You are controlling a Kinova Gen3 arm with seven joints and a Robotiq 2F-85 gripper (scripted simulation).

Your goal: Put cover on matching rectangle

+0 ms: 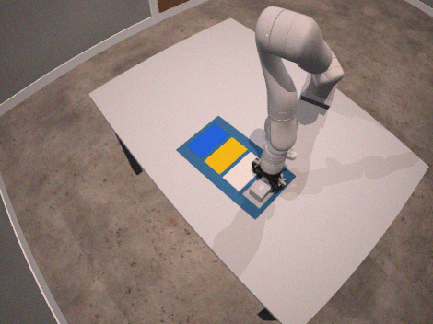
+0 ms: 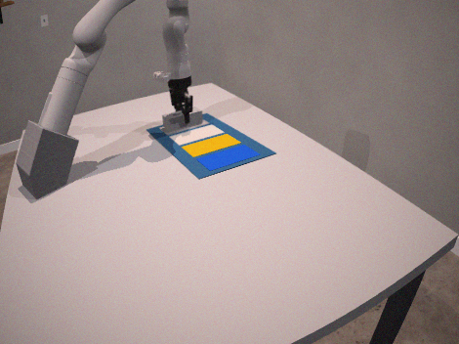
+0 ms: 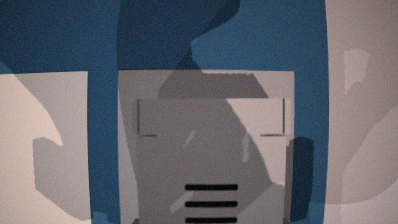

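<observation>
The cover (image 1: pixel 259 190) (image 2: pixel 178 120) (image 3: pixel 210 150) is a small light-grey box. It sits over a grey pad (image 1: pixel 254 202) (image 3: pixel 280 82) at the end of the dark blue mat (image 1: pixel 182 149) (image 2: pixel 201 174) (image 3: pixel 60 35). My gripper (image 1: pixel 268 181) (image 2: pixel 186 115) points straight down and is shut on the cover's walls. On the mat, next to the pad, lie the white rectangle (image 1: pixel 239 174) (image 2: pixel 197 135) (image 3: pixel 45 110), then the yellow rectangle (image 1: pixel 226 155) (image 2: pixel 211 144), then the blue rectangle (image 1: pixel 208 140) (image 2: pixel 222 156). The fingertips do not show clearly in the wrist view.
The mat lies on a large white table (image 1: pixel 184 70) (image 2: pixel 244 250). The arm's base (image 2: pixel 44 159) (image 1: pixel 318 95) stands at the table's far side from the mat. Brown floor surrounds the table.
</observation>
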